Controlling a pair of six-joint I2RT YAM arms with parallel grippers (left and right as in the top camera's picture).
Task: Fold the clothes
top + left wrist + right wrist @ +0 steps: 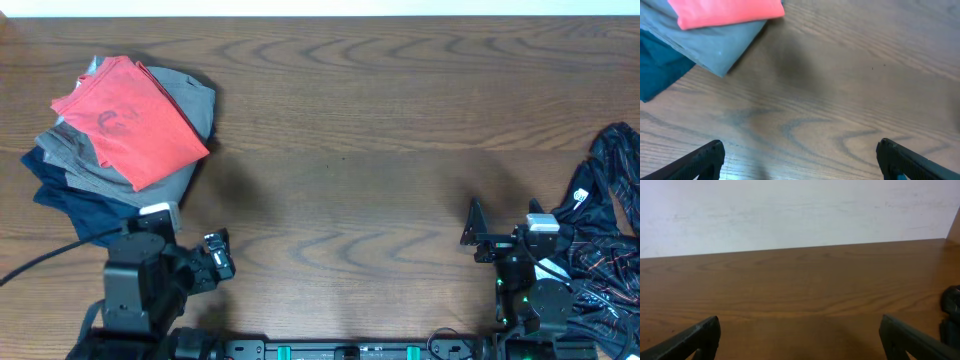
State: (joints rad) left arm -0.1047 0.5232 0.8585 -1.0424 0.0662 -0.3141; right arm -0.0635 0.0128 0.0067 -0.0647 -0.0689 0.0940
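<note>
The coral-red T-shirt (130,120) lies folded, with a faint logo showing, on top of a stack at the far left of the table. Its edge shows at the top of the left wrist view (725,12). My left gripper (215,255) is open and empty near the front edge, below and right of the stack. In its own view (800,150) only bare wood lies between the fingers. My right gripper (478,232) is open and empty at the front right, over bare wood in the right wrist view (800,325).
The red shirt rests on a folded grey garment (190,100) and a navy one (80,205), both also in the left wrist view. A black patterned garment (605,200) lies crumpled at the right edge, next to my right arm. A white wall stands behind the table's far edge.
</note>
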